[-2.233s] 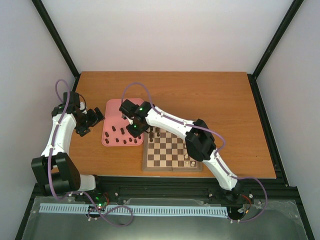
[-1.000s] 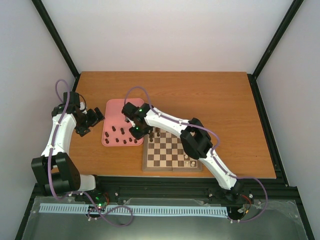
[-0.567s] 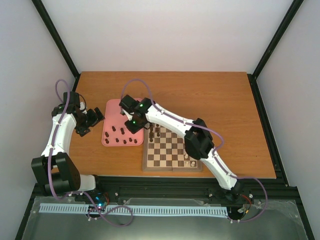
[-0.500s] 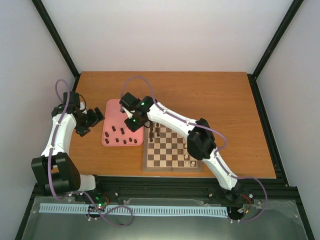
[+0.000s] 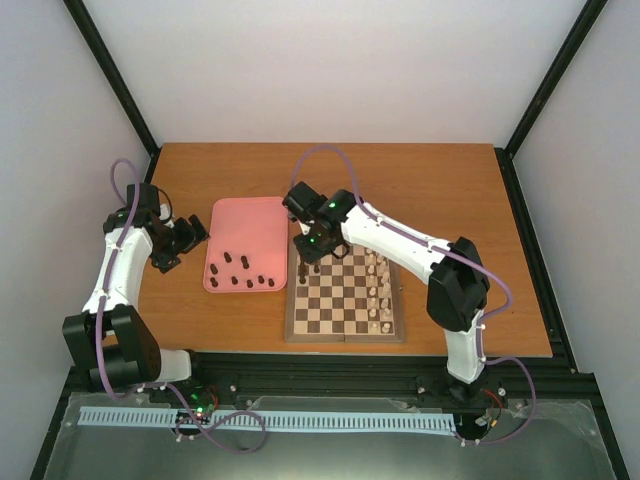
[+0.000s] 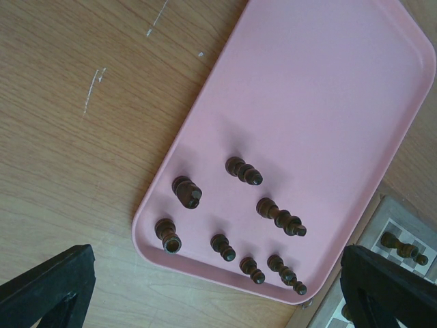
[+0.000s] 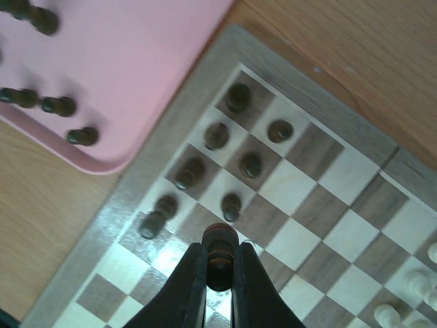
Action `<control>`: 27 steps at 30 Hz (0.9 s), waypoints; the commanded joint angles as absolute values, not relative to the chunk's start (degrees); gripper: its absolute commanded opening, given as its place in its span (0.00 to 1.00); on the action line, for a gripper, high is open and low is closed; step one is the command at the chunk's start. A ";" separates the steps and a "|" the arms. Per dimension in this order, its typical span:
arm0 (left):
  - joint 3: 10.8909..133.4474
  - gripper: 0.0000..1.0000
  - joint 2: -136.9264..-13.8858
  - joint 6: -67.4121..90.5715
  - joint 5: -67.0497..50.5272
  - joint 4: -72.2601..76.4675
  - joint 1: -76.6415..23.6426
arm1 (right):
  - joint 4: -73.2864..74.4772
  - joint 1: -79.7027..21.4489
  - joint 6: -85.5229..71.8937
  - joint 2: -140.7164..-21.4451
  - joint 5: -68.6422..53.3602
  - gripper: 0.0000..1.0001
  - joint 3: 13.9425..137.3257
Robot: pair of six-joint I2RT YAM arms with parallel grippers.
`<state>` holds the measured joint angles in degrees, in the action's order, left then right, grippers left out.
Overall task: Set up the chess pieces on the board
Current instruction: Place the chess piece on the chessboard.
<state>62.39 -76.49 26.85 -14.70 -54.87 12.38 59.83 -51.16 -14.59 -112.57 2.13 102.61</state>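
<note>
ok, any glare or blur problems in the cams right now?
Right wrist: white glare washes out board squares at lower left, beside the dark piece the right gripper pinches; loose pieces on the pink tray look soft. Left wrist: sharp, even light, short soft shadows under the tray's pieces; left gripper's fingers dark and defocused. Top external: evenly lit, no glare.

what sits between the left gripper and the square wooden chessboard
A pink rectangular tray holding eight small dark brown chess pieces lies between left gripper and chessboard; the top view shows it.
</note>
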 commanded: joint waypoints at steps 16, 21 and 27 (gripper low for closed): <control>63.37 1.00 -76.79 26.19 -14.74 -54.09 12.15 | 54.74 -50.93 -18.08 -108.30 -0.57 0.03 90.29; 63.28 1.00 -76.82 26.12 -14.83 -54.06 12.14 | 54.31 -51.39 -18.20 -109.98 -0.96 0.03 90.68; 63.03 1.00 -76.53 26.10 -14.96 -54.10 12.16 | 53.71 -51.85 -18.27 -111.46 -1.16 0.03 91.37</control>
<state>62.39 -76.66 26.85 -14.68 -54.87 12.38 55.02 -51.27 -17.45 -110.19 -0.89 90.80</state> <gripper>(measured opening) 0.998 0.076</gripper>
